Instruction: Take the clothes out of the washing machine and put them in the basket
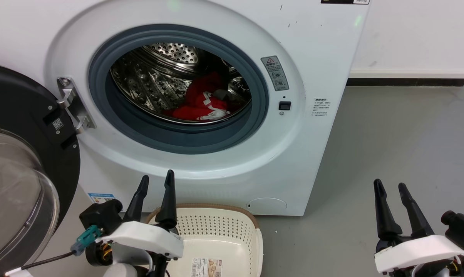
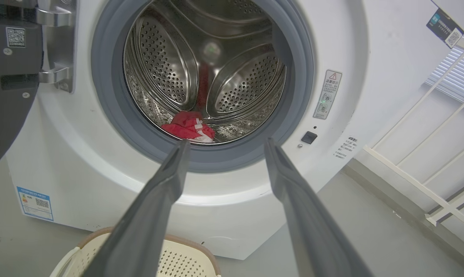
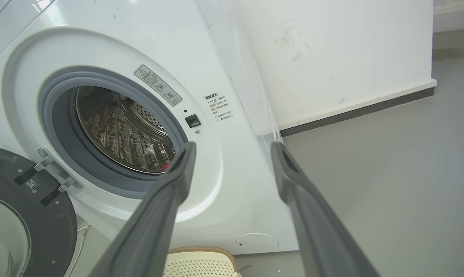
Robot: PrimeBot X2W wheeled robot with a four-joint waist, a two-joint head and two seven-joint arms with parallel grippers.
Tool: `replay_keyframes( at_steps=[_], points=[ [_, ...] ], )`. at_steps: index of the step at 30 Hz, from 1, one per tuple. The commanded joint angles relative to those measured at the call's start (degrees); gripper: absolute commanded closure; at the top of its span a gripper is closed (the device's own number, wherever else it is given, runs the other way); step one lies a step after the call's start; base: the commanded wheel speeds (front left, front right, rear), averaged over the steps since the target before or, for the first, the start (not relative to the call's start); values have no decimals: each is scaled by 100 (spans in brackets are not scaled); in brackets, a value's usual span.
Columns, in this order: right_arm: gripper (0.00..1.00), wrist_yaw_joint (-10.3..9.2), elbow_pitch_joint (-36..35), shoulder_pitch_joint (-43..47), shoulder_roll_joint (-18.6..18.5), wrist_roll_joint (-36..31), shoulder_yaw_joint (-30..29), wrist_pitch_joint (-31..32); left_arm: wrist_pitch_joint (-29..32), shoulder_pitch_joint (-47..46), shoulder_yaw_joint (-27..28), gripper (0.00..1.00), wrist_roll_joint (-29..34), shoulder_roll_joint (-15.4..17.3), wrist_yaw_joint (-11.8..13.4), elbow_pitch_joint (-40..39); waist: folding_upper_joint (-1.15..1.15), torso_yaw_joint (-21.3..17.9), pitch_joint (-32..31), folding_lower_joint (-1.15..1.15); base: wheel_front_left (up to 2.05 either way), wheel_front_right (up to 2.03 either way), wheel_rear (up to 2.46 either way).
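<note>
Clothes [image 1: 201, 102] inside the washing machine [image 1: 312, 154], well beyond the spread left claw [image 1: 157, 175]

— Where does the washing machine [image 1: 312, 57] stand?
— On the floor [image 1: 401, 146], with the wall [image 1: 416, 34] behind it and to its right. Its door [image 1: 20, 115] hangs swung open on the left, hinged at the left edge of the opening.
— And the clothes [image 1: 201, 104]?
— Inside the drum [image 1: 147, 80], heaped at its bottom, a little right of centre.
— The basket [image 1: 216, 225]?
— On the floor just in front of the machine, below the opening. A paper label [image 1: 206, 267] lies on its inside bottom.
— The arms?
— The left jaws stand above the basket's left end, before the machine's lower front. The right jaws are well off to the right, over the floor, past the machine's right side.
</note>
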Motion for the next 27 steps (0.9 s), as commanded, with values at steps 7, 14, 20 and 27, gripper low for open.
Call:
replay_keyframes(
  at_steps=[7,14,20,27],
  points=[
    [0,0,-171,74,-1,-484,-13,-21,-132,-138,-156,0,577,51,82,-48,0,19,-10,0,0,0,0],
    [0,0,-241,141,0,-916,-26,-7,-232,-150,-247,0,1002,81,169,-19,0,48,-29,0,0,0,0],
    [0,0,-258,163,0,-1275,1,-43,-314,-124,-294,0,1323,111,244,22,0,68,-39,0,0,0,0],
    [0,0,-242,190,1,-1657,4,-92,-398,-112,-388,0,1674,134,303,61,0,88,-52,0,0,0,0]
  ],
)
